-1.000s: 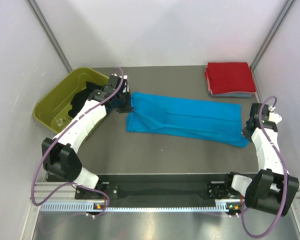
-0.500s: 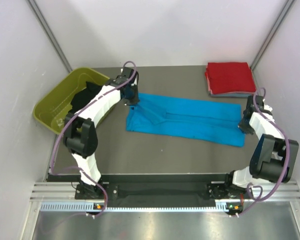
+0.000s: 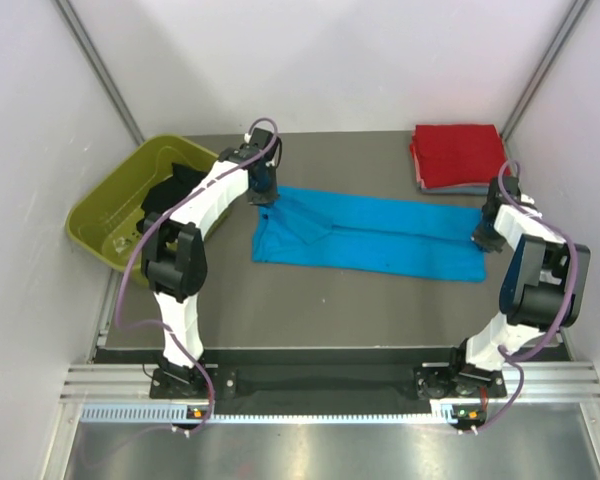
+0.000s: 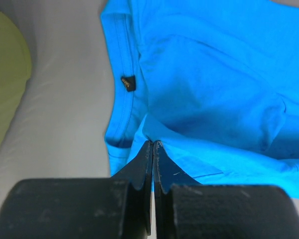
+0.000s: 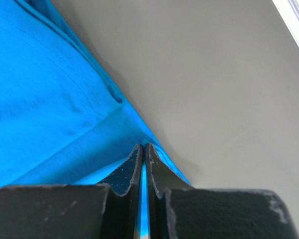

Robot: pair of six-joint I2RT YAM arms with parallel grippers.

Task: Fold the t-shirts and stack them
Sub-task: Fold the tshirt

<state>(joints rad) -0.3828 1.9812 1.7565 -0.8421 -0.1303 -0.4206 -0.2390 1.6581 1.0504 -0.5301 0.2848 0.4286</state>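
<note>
The blue shirt [image 3: 380, 238] lies flat as a long band across the middle of the desk [image 3: 310, 300], and its right end reaches close to the right edge. The left gripper [image 3: 267, 198] has its fingers pressed together on a fold of cloth at the far left corner of this shirt. The right gripper [image 3: 483, 240] pinches the right end of the shirt in the same way. A folded red shirt [image 3: 458, 155] sits in the far right corner. A green tub [image 3: 105, 220] stands at the left edge, with black cloth [image 3: 165, 195] inside it.
</note>
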